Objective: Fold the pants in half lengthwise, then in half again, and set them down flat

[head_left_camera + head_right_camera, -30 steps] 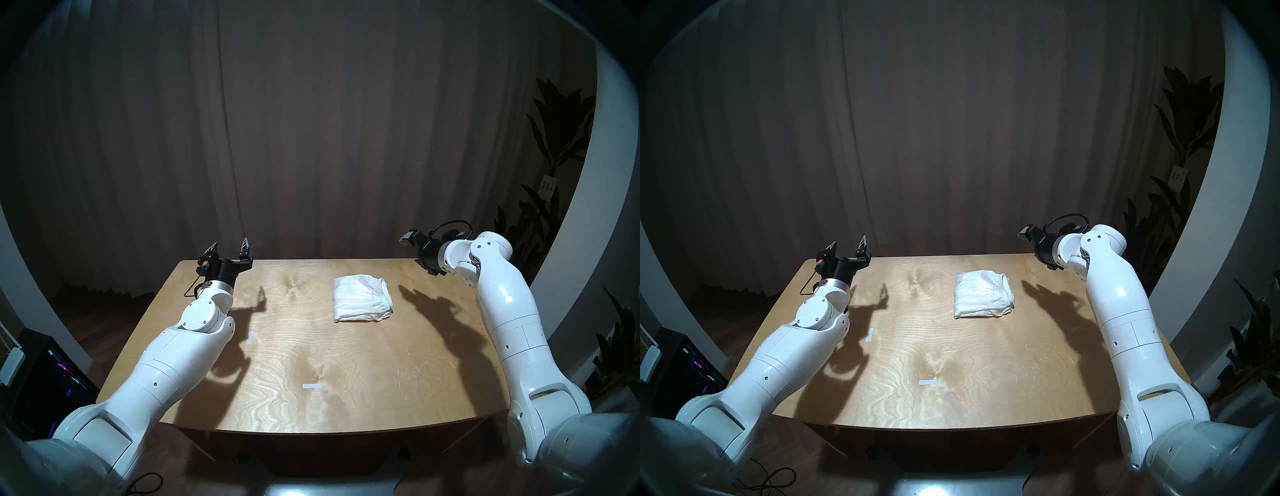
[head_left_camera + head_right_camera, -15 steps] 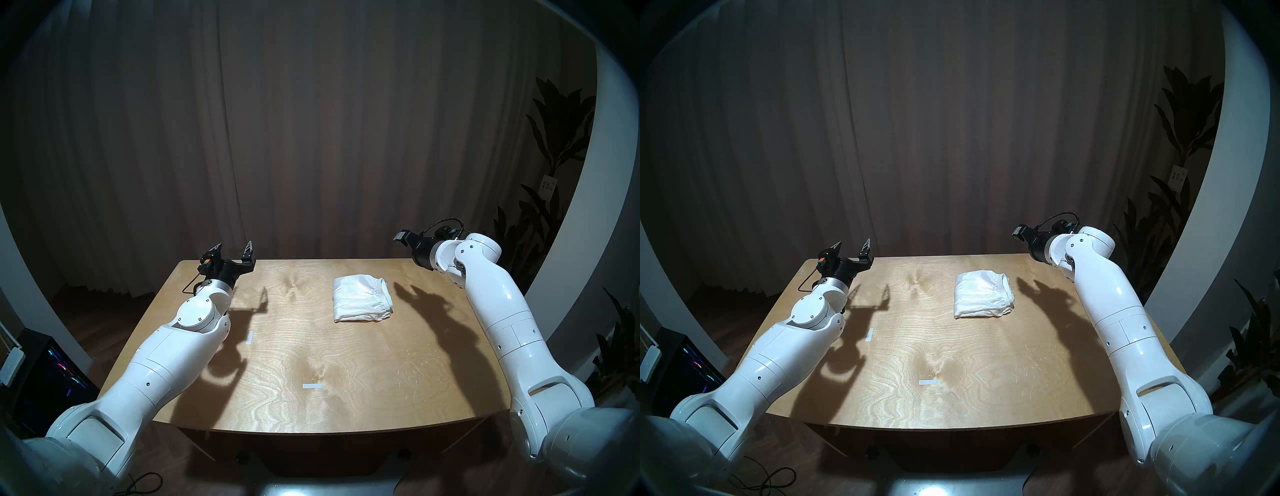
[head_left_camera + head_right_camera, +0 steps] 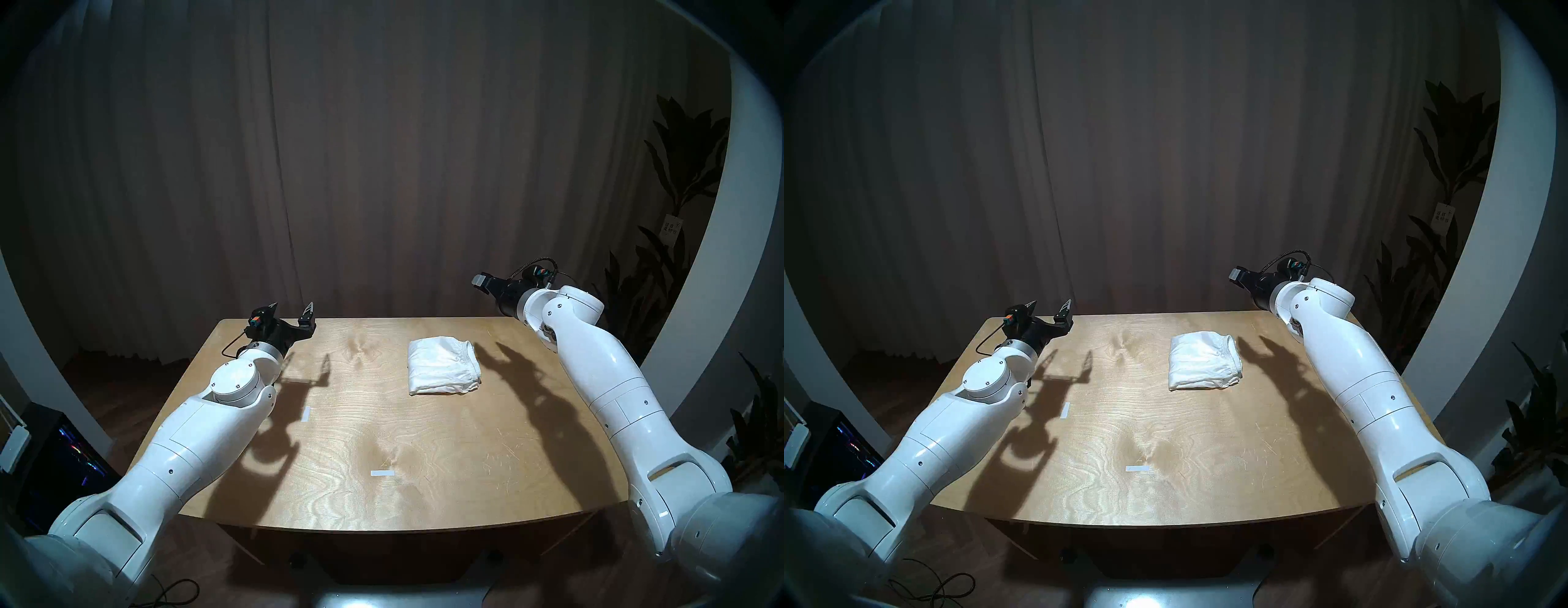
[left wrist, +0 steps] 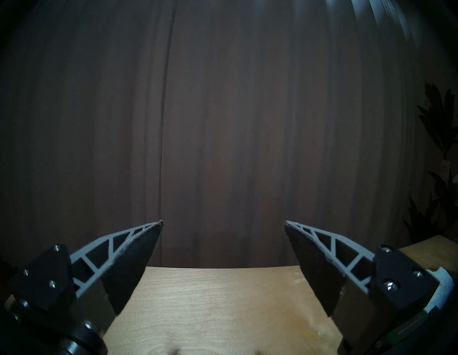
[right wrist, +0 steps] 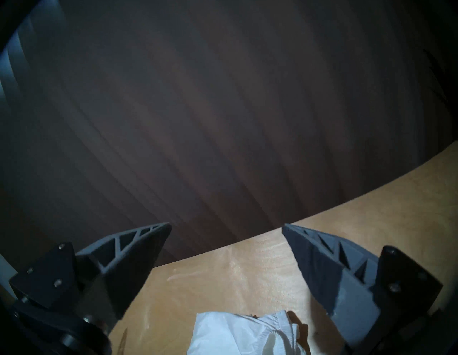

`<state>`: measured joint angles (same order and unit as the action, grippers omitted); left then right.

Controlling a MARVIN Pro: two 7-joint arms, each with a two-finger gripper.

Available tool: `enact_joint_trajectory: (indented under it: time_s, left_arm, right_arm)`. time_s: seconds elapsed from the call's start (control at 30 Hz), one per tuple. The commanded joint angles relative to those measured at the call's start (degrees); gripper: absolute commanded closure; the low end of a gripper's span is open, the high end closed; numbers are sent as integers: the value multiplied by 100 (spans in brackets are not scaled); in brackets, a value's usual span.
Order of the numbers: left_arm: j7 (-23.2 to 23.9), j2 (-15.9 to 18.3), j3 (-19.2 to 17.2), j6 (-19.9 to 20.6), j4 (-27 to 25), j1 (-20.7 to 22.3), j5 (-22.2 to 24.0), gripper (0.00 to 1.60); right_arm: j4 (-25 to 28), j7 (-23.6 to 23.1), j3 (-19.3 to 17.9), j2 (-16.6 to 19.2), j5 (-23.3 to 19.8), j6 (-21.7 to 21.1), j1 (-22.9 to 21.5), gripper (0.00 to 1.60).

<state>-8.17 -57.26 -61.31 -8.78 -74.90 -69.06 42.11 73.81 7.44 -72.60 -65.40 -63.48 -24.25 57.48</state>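
Note:
The white pants (image 3: 443, 365) lie folded into a compact rectangle on the far half of the wooden table (image 3: 424, 446), slightly right of centre. They also show in the head right view (image 3: 1205, 361). In the right wrist view the gathered waistband end (image 5: 243, 334) shows at the bottom. My left gripper (image 3: 292, 308) is open and empty above the table's far left corner, well left of the pants; its jaws stand wide in the left wrist view (image 4: 223, 223). My right gripper (image 3: 481, 282) hovers above the far right edge, behind and right of the pants. It is open and empty in its wrist view (image 5: 226, 225).
Two small white tape strips lie on the table, one near the front middle (image 3: 382, 473) and one at the left (image 3: 306, 414). A dark curtain (image 3: 382, 170) hangs behind the table. Plants (image 3: 679, 212) stand at the right. A computer case (image 3: 63, 458) sits on the floor at the left.
My right arm has swung its gripper left and up, its shadow now reaching the pants. My left gripper has tilted lower and shifted slightly right. The pants have not moved.

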Motion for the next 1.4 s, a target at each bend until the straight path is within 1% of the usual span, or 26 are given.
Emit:
enact_joint_trajectory:
  time_s: [0.0, 0.13, 0.23, 0.33, 0.4, 0.53, 0.7, 0.73, 0.77, 0.8, 0.83, 0.9, 0.93, 0.97, 1.0, 1.03, 1.07, 1.1, 1.13, 1.23, 1.3, 1.37]
  left_arm:
    - [48, 179, -97, 299, -398, -35, 191, 0]
    - [-128, 65, -243, 369, -535, -77, 400, 0]
    - [-257, -27, -325, 335, -625, -141, 535, 0]
    - [-457, -98, -358, 273, -697, -193, 541, 0]
    - [-574, -128, -356, 306, -748, -232, 561, 0]
    - [-769, -131, -294, 356, -831, -288, 503, 0]
    - [-971, -127, -277, 416, -931, -341, 488, 0]
    - [-994, -109, -261, 435, -946, -342, 460, 0]
    - [-1021, -110, -262, 439, -959, -348, 456, 0]
    - [-1028, -113, -274, 462, -980, -358, 490, 0]
    - [-1028, -113, -274, 462, -980, -358, 490, 0]
    - [-1075, -110, -276, 480, -1011, -367, 475, 0]
    - [-1122, -81, -254, 534, -1048, -365, 435, 0]
    - [-1141, -85, -252, 544, -1054, -364, 433, 0]
    - [-1167, -93, -239, 575, -1044, -357, 421, 0]
    - [-1167, -93, -239, 575, -1044, -357, 421, 0]
    - [-1159, -77, -209, 582, -1025, -346, 370, 0]
    - [-1208, -56, -169, 582, -1033, -340, 258, 0]
    - [-1224, -48, -166, 603, -1052, -339, 250, 0]
    - [-1285, -51, -177, 645, -1098, -346, 261, 0]
    - [-1298, -50, -174, 656, -1104, -346, 255, 0]
    - [-1323, -47, -170, 677, -1117, -346, 246, 0]
  right_arm:
    - [-9, -680, 12, 155, 369, 677, -93, 0]
    - [-239, -1067, -9, 211, 557, 1039, 91, 0]
    - [-498, -1406, 40, 197, 732, 1360, 226, 0]
    - [-764, -1659, 30, 106, 851, 1595, 289, 0]
    - [-995, -1874, -1, 6, 920, 1838, 329, 0]
    - [-1344, -2249, -66, -148, 1078, 2188, 327, 0]
    - [-1752, -2659, -163, -285, 1235, 2609, 209, 0]
    - [-1846, -2759, -149, -285, 1278, 2769, 179, 0]
    - [-1909, -2824, -198, -300, 1301, 2730, 150, 0]
    - [-2015, -2903, -209, -314, 1307, 2903, 119, 0]
    - [-2015, -2903, -209, -314, 1307, 2903, 119, 0]
    - [-2169, -3029, -259, -337, 1332, 3038, 49, 0]
    - [-2406, -3155, -253, -378, 1398, 3280, -47, 0]
    - [-2490, -3214, -276, -396, 1428, 3270, -80, 0]
    - [-2638, -3267, -241, -411, 1498, 3458, -124, 0]
    - [-2638, -3267, -241, -411, 1498, 3458, -124, 0]
    - [-2654, -3268, -234, -386, 1618, 3476, -130, 0]
    - [-2842, -3319, -306, -479, 1613, 3686, -179, 0]
    - [-2906, -3349, -299, -493, 1662, 3788, -211, 0]
    - [-3155, -3428, -401, -639, 1572, 4081, -306, 0]
    - [-3221, -3466, -413, -659, 1582, 4146, -334, 0]
    - [-3358, -3540, -425, -697, 1590, 4308, -390, 0]
